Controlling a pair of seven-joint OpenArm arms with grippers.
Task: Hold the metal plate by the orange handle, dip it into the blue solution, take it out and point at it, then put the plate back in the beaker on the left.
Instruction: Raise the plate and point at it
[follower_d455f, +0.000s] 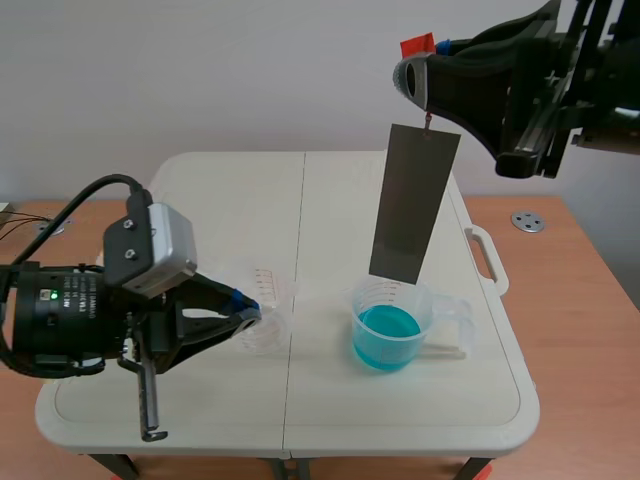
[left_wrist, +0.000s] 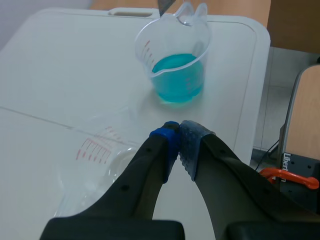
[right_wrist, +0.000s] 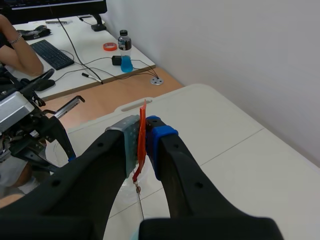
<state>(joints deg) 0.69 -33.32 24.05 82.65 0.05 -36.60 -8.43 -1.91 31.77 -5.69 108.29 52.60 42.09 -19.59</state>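
White worktop (follower_d455f: 330, 200) against a pale wall (follower_d455f: 250, 70): the right gripper (follower_d455f: 415, 75) is raised, its 2 fingers clamped on the orange handle (follower_d455f: 417, 45). The metal plate (follower_d455f: 413, 205) hangs nearly upright, its lower edge just above the beaker of blue solution (follower_d455f: 392, 325). The left gripper (left_wrist: 179, 137), fingers pressed together on nothing, sits low beside the empty beaker (follower_d455f: 262, 310).
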